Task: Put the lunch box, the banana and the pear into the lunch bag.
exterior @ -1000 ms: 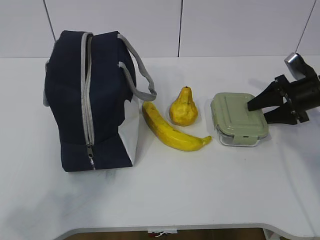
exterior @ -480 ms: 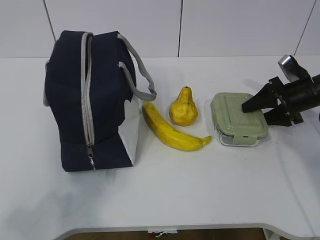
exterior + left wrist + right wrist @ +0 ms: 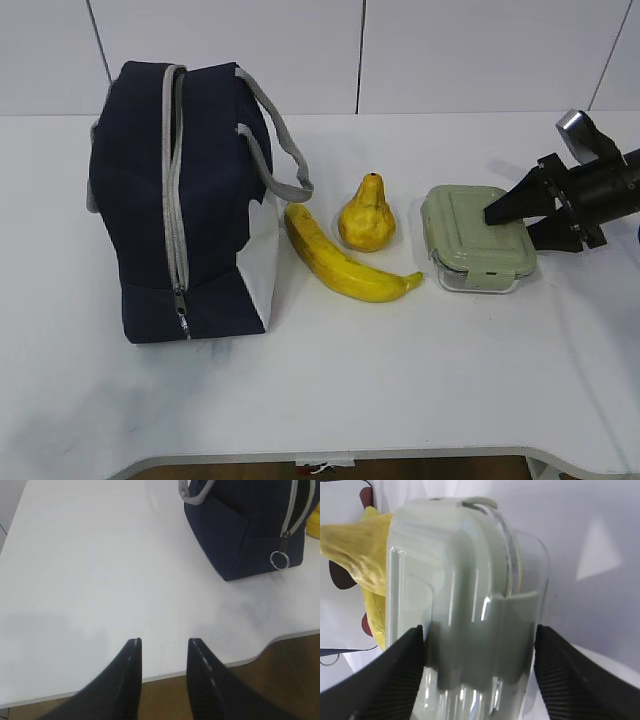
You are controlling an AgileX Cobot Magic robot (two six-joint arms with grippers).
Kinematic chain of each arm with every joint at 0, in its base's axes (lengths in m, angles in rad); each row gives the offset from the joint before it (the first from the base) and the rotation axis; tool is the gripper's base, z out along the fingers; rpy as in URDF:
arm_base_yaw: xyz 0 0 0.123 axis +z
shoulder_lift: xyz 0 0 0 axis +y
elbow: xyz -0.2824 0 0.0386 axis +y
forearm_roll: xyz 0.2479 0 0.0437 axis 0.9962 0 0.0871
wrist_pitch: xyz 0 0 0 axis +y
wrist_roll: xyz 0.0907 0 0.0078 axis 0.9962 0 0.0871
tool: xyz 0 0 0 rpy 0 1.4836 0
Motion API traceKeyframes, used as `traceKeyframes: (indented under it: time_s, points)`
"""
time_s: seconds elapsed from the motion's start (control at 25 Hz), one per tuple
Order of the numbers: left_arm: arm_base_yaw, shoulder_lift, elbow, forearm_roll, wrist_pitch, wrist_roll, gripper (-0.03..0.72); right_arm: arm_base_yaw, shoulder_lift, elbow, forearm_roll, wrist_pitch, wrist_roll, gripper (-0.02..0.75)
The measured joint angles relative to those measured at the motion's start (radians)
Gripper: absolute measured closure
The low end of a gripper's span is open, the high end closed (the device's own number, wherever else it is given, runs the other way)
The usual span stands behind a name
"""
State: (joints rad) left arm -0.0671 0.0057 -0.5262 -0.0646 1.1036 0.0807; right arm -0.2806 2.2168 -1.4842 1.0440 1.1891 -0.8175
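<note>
**Right end effector straddles the lunch box; bag unzipped on the left**

Now the right end effector (image 3: 512, 222) reaches in from the right edge of the exterior view, its jaws spread wide around the near end of the lunch box (image 3: 476, 238). In the right wrist view the two dark fingers (image 3: 400, 672) flank the box's clear walls and sage-green lid; whether they press the sides cannot be told, and the box sits flat on the white worktop (image 3: 400, 380).

Just left of the box lies the banana (image 3: 345, 264), curving from the bag's white side panel toward the box. The pear (image 3: 366, 217) stands upright just behind the banana, stem end up.

Further left stands the lunch bag (image 3: 180, 200), navy with grey handles, its grey zipper open along the facing side with the pull low down.

Meanwhile the left end effector (image 3: 164, 642) hangs over bare worktop near the front edge, jaws narrowly parted and holding nothing, well apart from the bag's corner.
</note>
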Motion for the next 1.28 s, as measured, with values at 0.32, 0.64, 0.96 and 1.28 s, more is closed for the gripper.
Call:
traceKeyframes:
  time_s: [0.32, 0.64, 0.96, 1.28]
  points:
    - [0.0, 0.0, 0.0, 0.0, 0.0, 0.0, 0.453, 0.0, 0.0, -0.002, 0.004, 0.006, 0.0, 0.284]
    - [0.0, 0.0, 0.0, 0.0, 0.0, 0.0, 0.453, 0.0, 0.0, -0.002, 0.006, 0.012, 0.032, 0.309]
    - [0.0, 0.0, 0.0, 0.0, 0.0, 0.0, 0.453, 0.0, 0.0, -0.002, 0.002, 0.014, 0.065, 0.35]
    - [0.0, 0.0, 0.0, 0.0, 0.0, 0.0, 0.453, 0.0, -0.016, -0.003, -0.016, 0.013, 0.14, 0.356]
